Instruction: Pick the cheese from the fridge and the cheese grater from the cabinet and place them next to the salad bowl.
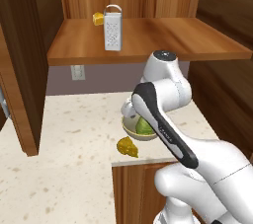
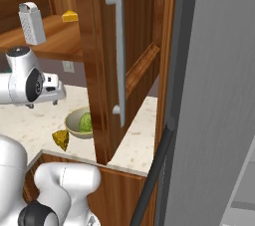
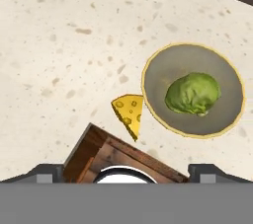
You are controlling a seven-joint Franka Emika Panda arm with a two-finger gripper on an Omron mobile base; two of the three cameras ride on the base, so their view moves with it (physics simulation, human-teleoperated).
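Note:
The golden-yellow cheese [image 1: 127, 146] [image 2: 61, 139] [image 3: 129, 112] lies on the speckled counter, its edge right against the salad bowl [image 1: 129, 130] [image 2: 73, 120] [image 3: 159, 65], which holds a green lettuce ball. The silver cheese grater [image 1: 112, 28] [image 2: 32, 22] stands upright on the open cabinet's wooden shelf [image 1: 158, 40]. My gripper [image 3: 126, 171] hangs open above the counter over the cheese and bowl, with nothing between its fingertips [image 3: 47, 171]. The grey fridge [image 2: 219, 95] rises at the right.
A paler yellow wedge [image 1: 98, 18] [image 2: 69, 16] sits behind the grater on the shelf. The cabinet's open doors [image 1: 17, 70] [image 2: 99, 70] hang on both sides, one with a long grey handle [image 2: 118, 46]. An outlet [image 1: 77, 72] is on the back wall.

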